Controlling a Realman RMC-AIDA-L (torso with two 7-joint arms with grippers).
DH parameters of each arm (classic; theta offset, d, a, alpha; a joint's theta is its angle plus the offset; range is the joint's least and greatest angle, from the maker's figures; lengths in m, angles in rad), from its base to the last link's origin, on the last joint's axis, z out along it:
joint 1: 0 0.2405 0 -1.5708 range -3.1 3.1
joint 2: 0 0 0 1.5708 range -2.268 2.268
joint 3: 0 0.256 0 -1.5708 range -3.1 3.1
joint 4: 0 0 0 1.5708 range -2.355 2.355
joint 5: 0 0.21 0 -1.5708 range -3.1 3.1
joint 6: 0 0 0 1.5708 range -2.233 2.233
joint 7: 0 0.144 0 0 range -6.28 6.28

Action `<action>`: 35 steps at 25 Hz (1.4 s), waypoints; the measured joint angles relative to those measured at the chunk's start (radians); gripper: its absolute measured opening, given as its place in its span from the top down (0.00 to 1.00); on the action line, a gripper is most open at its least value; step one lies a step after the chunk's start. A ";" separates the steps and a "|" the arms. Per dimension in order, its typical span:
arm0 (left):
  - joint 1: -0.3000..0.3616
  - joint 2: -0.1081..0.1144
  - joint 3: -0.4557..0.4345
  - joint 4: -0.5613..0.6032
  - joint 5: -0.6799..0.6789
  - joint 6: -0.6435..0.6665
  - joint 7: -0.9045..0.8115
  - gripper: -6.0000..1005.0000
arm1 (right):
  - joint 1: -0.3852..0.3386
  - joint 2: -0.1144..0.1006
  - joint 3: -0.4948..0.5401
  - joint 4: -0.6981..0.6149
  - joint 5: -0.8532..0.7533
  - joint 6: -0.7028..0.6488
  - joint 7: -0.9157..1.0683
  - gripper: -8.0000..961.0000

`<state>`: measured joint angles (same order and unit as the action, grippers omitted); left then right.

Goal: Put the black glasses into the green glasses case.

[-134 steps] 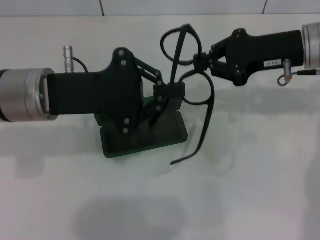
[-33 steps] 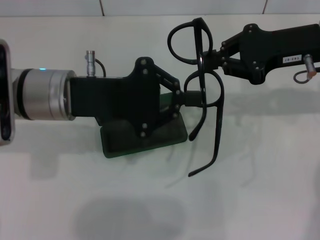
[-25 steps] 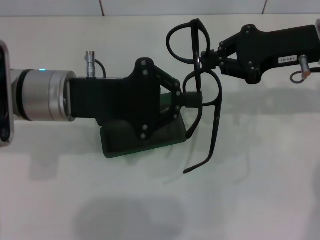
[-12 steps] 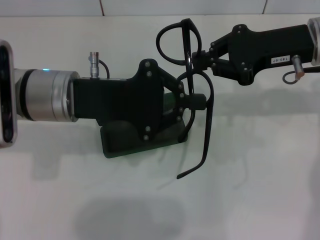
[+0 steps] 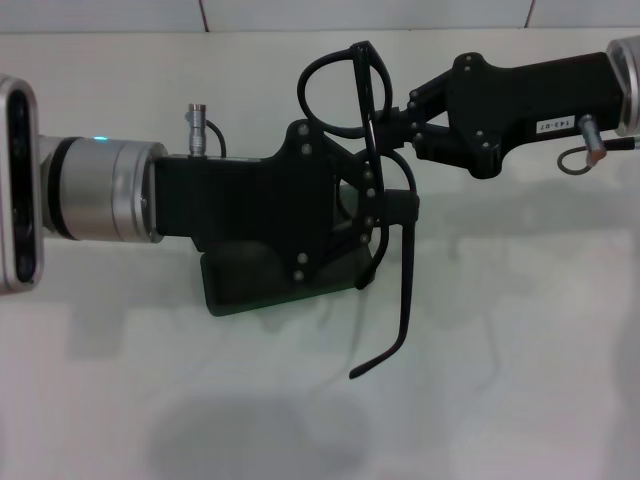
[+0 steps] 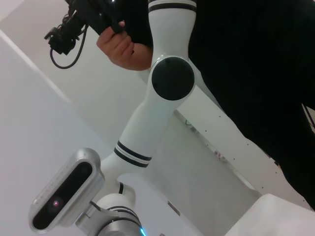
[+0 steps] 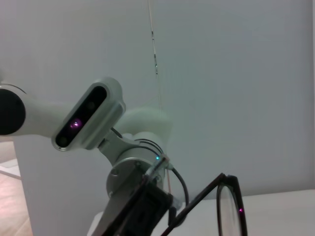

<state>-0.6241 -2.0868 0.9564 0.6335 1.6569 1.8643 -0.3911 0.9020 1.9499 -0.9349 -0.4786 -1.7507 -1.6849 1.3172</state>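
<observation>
The black glasses [image 5: 365, 160] hang in the air above the white table [image 5: 500, 350], and I see them held at the frame by my right arm. My right gripper [image 5: 395, 120] comes in from the right and is clamped on the bridge between the lenses. My left gripper [image 5: 385, 210] reaches from the left and is closed on nothing, at the lower part of the frame; one temple arm dangles down toward the table. The green glasses case [image 5: 240, 290] sits on the table beneath my left gripper, mostly hidden by it.
</observation>
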 joint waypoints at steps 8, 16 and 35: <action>-0.004 -0.002 0.000 0.000 -0.016 -0.007 0.000 1.00 | 0.000 0.012 0.000 0.000 0.001 -0.014 0.005 0.95; -0.017 -0.007 0.012 -0.003 -0.020 -0.017 0.001 1.00 | -0.009 0.014 0.001 0.000 0.033 -0.022 0.005 0.95; -0.020 -0.009 0.039 -0.003 -0.052 -0.042 0.003 1.00 | -0.009 0.019 0.001 0.000 0.053 -0.059 0.008 0.95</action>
<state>-0.6443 -2.0955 0.9956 0.6304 1.6045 1.8224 -0.3880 0.8928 1.9684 -0.9341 -0.4786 -1.6980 -1.7439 1.3252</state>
